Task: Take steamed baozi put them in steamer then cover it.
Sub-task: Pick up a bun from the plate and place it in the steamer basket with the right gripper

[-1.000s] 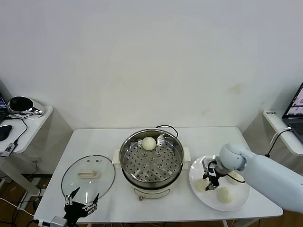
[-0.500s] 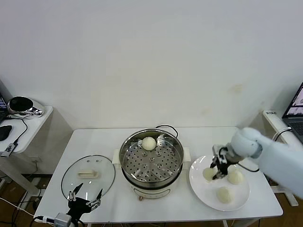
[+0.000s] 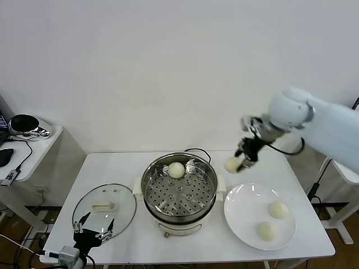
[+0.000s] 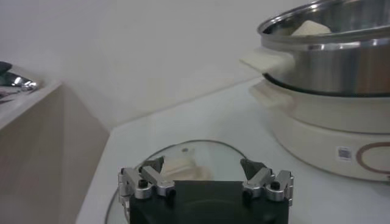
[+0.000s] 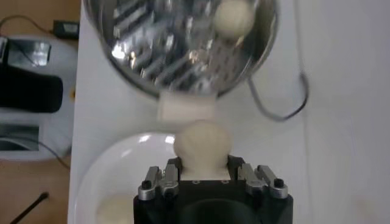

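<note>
- Hanging above the worktop (image 3: 112,162), one steamed baozi (image 3: 233,164) sits pinched in the right end effector (image 3: 242,159), at about three o'clock from the steamer (image 3: 179,191) and clear of its rim.
- From the right wrist view this held bun (image 5: 202,145) fills the gap between the two fingers (image 5: 171,177), which close partway against its sides.
- Inside the steamer, a second baozi (image 3: 176,170) rests on the perforated tray at about twelve o'clock, near the far wall; the right wrist view shows it too (image 5: 235,18).
- Two more baozi lie on the white plate (image 3: 241,204), which stands at three o'clock from the steamer, just beside its white base: one (image 3: 278,209) toward the plate's three o'clock edge, the other (image 3: 266,230) toward its five o'clock edge, apart from each other.
- The glass lid (image 3: 104,209) with its cream handle (image 3: 105,206) lies flat on the worktop at nine o'clock from the steamer, close to the side handle.
- The left end effector (image 3: 93,231) hovers low at the lid's six o'clock edge, its fingers (image 4: 143,181) spread wide and holding nothing.
- A black cable (image 3: 196,151) curls on the worktop just behind the steamer.
</note>
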Motion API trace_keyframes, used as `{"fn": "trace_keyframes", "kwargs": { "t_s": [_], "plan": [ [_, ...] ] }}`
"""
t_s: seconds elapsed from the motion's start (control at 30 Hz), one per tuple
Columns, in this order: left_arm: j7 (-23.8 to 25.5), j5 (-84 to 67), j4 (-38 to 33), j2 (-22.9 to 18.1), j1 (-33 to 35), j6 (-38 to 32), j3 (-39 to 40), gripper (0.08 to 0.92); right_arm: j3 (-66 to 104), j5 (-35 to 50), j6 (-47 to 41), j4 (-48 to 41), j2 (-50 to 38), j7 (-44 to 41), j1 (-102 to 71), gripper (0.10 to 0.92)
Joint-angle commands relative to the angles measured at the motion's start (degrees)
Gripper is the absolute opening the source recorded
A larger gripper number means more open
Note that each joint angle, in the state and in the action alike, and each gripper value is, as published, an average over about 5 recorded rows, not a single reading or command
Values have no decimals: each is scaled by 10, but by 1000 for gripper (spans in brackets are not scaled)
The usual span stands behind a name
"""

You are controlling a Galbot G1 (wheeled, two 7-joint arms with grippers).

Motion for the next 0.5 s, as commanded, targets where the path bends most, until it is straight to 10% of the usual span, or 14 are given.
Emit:
{"fn": "trace_keyframes", "kwargs": {
  "t_s": [0.03, 0.5],
  "plan": [
    [-2, -4, -9, -1, -9, 14, -14, 823, -86, 118, -41, -77, 215, 18, 91, 484],
    [-10, -27, -18, -10, -15, 19, -26, 823, -112, 108, -46, -194, 364, 56, -16, 486]
  ]
}}
